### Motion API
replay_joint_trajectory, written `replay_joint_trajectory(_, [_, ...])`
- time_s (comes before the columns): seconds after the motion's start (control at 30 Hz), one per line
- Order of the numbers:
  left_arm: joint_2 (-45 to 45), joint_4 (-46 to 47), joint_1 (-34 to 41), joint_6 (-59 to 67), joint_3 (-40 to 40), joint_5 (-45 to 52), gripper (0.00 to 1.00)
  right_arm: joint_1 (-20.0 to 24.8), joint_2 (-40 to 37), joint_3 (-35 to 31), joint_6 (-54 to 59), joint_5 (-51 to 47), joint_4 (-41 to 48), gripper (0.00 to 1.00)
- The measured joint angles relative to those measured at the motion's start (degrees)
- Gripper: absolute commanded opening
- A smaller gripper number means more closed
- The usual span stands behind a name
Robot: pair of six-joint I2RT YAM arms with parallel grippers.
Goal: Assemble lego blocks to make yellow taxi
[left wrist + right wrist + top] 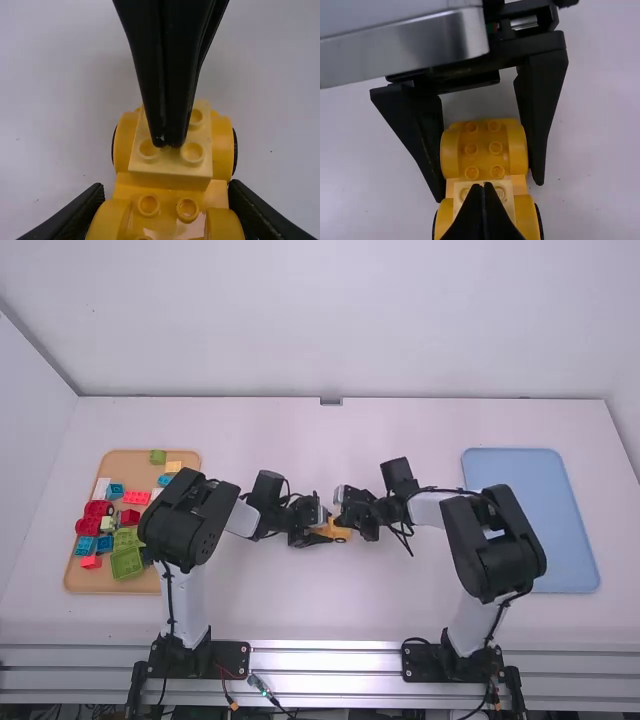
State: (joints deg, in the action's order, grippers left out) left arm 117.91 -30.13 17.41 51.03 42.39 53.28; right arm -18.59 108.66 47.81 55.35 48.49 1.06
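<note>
The step in hand is judged to be seating the pale-yellow block (170, 169) on the yellow taxi (484, 150), which lies mid-worktop (300, 605). The left gripper (490, 190) grasps the taxi body, one of its jaws on each flank. The right gripper (167, 144) has its jaws clenched together, nothing between them, tips at the block's top between two studs (192, 152). For a sound joint, brace the body level and press straight down near the block's centre; force applied at one edge may tip the block or roll the model. Keep the left grip firm but moderate, as squeezing could spring the curved side parts. The high view locates the supplies: the tan tray (125, 470) with loose blocks (128, 562) at nine o'clock from the taxi, the blue tray (565, 540) at three o'clock. The left wrist view adds stud-level detail of the contact point; the right wrist view exposes the curved, studded end clasped by the left jaws.
</note>
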Motion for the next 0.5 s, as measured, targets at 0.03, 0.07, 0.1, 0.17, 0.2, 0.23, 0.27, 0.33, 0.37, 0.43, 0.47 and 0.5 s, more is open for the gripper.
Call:
replay_joint_trajectory(0.03, [0.0, -0.2, 0.0, 0.0, 0.0, 0.0, 0.31, 0.0, 0.2, 0.2, -0.2, 0.1, 0.4, 0.00])
replay_joint_trajectory(0.07, [0.0, -0.2, 0.0, 0.0, 0.0, 0.0, 0.31, 0.0, 0.2, 0.3, -0.4, 0.0, 0.6, 0.00])
replay_joint_trajectory(0.1, [0.0, -0.2, 0.0, 0.0, 0.0, 0.0, 0.31, -0.2, 0.2, 0.4, -0.6, -0.1, 0.5, 0.00])
replay_joint_trajectory(0.17, [0.0, -0.2, 0.0, 0.0, 0.0, 0.0, 0.31, -0.3, 0.2, 0.4, -0.6, -0.2, 0.3, 0.00])
replay_joint_trajectory(0.2, [0.0, -0.2, 0.0, 0.0, 0.0, 0.0, 0.31, -0.3, 0.2, 0.6, -0.2, -0.2, 0.3, 0.00])
replay_joint_trajectory(0.23, [0.0, -0.2, 0.0, 0.0, 0.0, 0.0, 0.31, -0.3, 0.2, 0.9, 0.5, -0.2, 0.8, 0.00])
replay_joint_trajectory(0.27, [0.0, -0.2, 0.0, 0.0, 0.0, -0.1, 0.31, -0.3, 0.2, 1.3, 1.3, -0.2, 1.5, 0.00])
replay_joint_trajectory(0.33, [0.0, -0.2, 0.0, 0.0, 0.0, -0.2, 0.31, -0.1, 0.1, 2.0, 3.2, -0.3, 3.1, 0.00])
replay_joint_trajectory(0.37, [0.0, -0.2, 0.0, 0.0, 0.0, -0.1, 0.32, 0.1, -0.5, 2.4, 4.6, -0.2, 4.6, 0.00])
replay_joint_trajectory(0.43, [0.0, -0.2, 0.0, -0.1, 0.0, -0.2, 0.33, 0.8, -2.1, 2.4, 6.0, 0.1, 6.2, 0.00])
replay_joint_trajectory(0.47, [0.0, -0.2, 0.0, -0.1, 0.0, -0.2, 0.34, 1.4, -3.2, 2.5, 6.5, 0.4, 6.8, 0.08])
replay_joint_trajectory(0.5, [0.0, -0.2, 0.0, -0.1, 0.0, -0.2, 0.36, 2.1, -4.6, 2.7, 6.8, 0.6, 7.3, 0.47])
